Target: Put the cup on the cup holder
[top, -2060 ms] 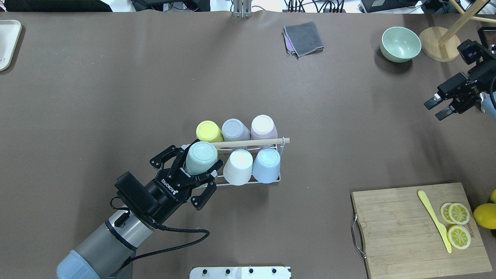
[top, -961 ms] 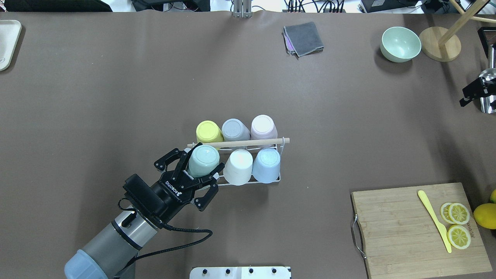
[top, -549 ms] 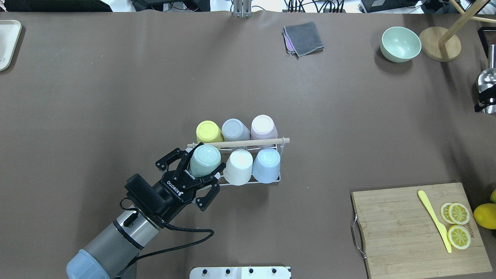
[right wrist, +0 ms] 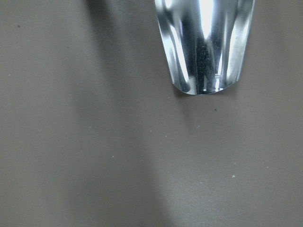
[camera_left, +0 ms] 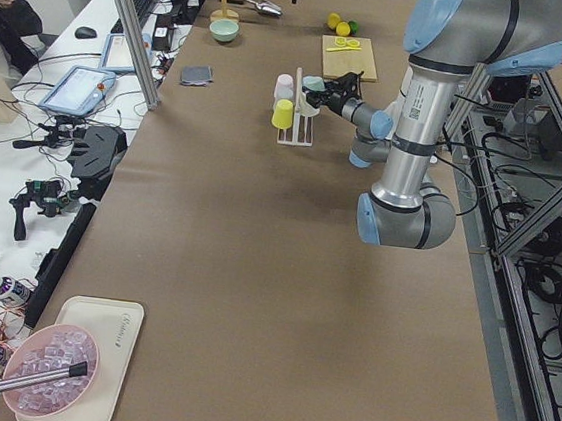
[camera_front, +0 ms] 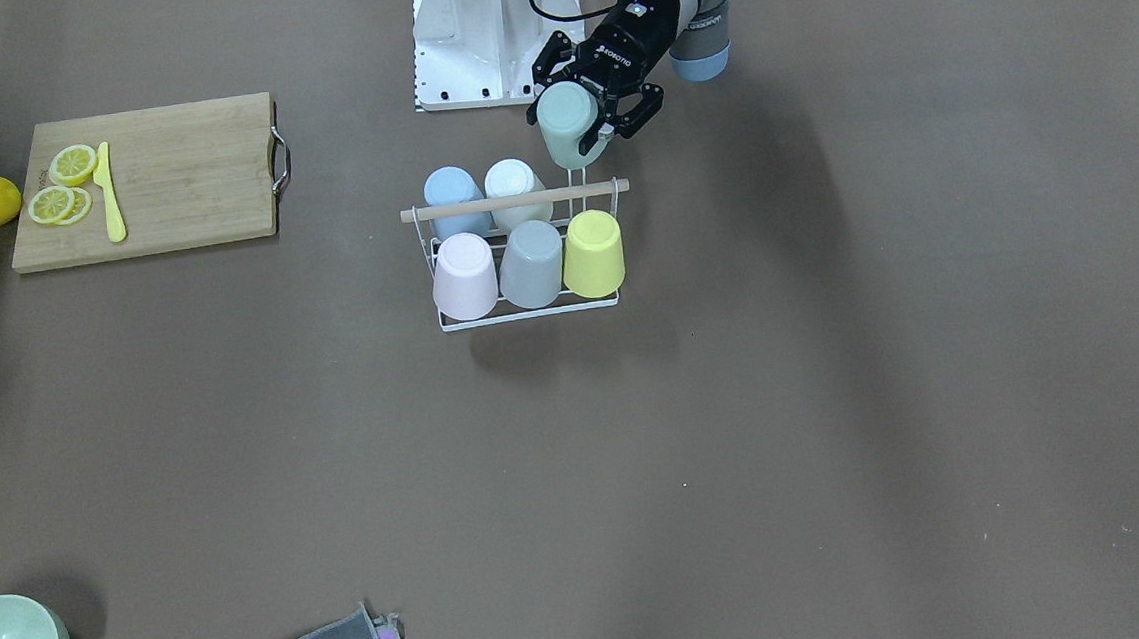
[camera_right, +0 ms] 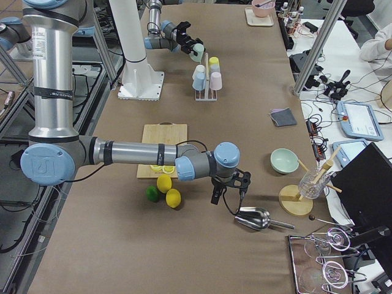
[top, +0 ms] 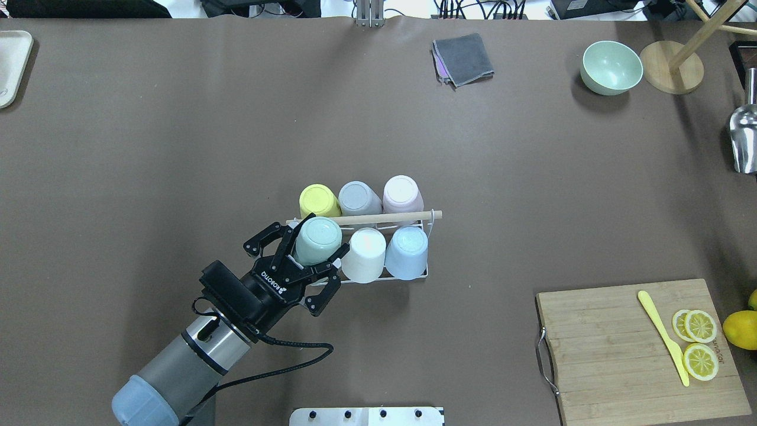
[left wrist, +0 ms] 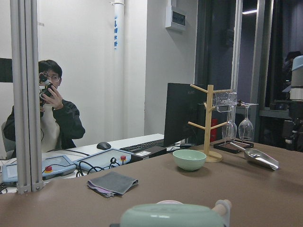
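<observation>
The cup holder (top: pixel 378 219) is a white wire rack with a wooden rod across its top, standing mid-table. Five upturned cups sit on it: yellow, grey and pink in the far row, white and light blue in the near row. My left gripper (top: pixel 314 249) is shut on a mint green cup (top: pixel 318 239), held base up and slightly tilted at the rack's near-left corner, against the rod's end. In the front-facing view the cup (camera_front: pixel 568 126) hangs above a bare prong of the rack (camera_front: pixel 519 204). My right gripper (camera_right: pixel 226 197) shows in the left and right side views, and is open.
A metal scoop (top: pixel 744 139) lies at the right edge. A green bowl (top: pixel 611 67), a wooden stand base (top: pixel 670 66) and a grey cloth (top: pixel 463 59) are at the back. A cutting board (top: pixel 627 355) with lemon slices and a yellow knife sits front right.
My left gripper still holds the mint cup, up against the rod's end. The right arm has pulled out of the overhead view, and the scoop now lies on the table.
</observation>
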`<state>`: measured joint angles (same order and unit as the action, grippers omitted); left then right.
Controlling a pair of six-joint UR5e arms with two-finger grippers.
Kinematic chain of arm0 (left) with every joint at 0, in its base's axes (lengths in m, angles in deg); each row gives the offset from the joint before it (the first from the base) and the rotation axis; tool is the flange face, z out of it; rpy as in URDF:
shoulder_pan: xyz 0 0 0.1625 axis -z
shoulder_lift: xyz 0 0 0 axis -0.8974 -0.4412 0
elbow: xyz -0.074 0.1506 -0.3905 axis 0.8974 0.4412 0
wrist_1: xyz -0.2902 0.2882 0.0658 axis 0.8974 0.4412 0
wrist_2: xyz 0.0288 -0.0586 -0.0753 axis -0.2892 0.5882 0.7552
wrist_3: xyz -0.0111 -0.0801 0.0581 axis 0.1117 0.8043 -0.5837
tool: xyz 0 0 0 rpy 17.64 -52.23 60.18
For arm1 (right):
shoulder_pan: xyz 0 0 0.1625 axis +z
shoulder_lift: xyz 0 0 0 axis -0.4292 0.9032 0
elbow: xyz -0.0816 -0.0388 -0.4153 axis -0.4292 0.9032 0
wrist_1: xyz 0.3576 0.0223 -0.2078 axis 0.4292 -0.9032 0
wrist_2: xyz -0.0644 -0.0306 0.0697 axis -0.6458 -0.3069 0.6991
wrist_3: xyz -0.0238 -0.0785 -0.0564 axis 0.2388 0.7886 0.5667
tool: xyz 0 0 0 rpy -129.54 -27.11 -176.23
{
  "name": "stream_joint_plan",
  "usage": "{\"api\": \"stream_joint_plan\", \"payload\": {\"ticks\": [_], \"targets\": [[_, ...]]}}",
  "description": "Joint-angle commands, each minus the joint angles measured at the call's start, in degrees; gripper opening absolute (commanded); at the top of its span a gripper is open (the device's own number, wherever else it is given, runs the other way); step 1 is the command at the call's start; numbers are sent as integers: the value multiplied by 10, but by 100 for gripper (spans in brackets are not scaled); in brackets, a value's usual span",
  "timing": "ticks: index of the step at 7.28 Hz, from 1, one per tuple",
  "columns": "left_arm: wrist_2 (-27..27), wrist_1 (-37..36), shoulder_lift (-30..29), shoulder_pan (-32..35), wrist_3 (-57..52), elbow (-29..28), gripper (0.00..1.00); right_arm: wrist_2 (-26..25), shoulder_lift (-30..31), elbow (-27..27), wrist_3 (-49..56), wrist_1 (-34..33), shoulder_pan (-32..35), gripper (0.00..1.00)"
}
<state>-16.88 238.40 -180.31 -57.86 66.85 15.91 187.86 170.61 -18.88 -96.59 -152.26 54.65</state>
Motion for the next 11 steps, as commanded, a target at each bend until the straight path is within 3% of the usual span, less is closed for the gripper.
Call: {"api": "stream_joint_plan", "payload": {"ticks": [1, 3, 5, 6, 7, 8, 11], "targets": [[0, 0, -1, 1, 1, -10, 0, 2, 9, -12, 36, -20, 36, 99], [0, 0, -3, 1, 1, -13, 0, -2, 9, -77, 41, -133, 47, 99], [-1, 0, -4, 1, 0, -18, 0, -5, 9, -90, 63, -147, 47, 99], [-1, 1, -4, 2, -1, -21, 19, -5, 5, -92, 63, -149, 47, 99], [-1, 2, -4, 3, -1, -28, 80, -5, 2, -97, 63, -162, 47, 99], [-1, 21, -3, 3, -3, -43, 97, -3, -1, -105, 63, -187, 47, 99], [3, 38, -5, 11, -3, -27, 97, 2, 1, -104, 63, -183, 47, 99]]}}
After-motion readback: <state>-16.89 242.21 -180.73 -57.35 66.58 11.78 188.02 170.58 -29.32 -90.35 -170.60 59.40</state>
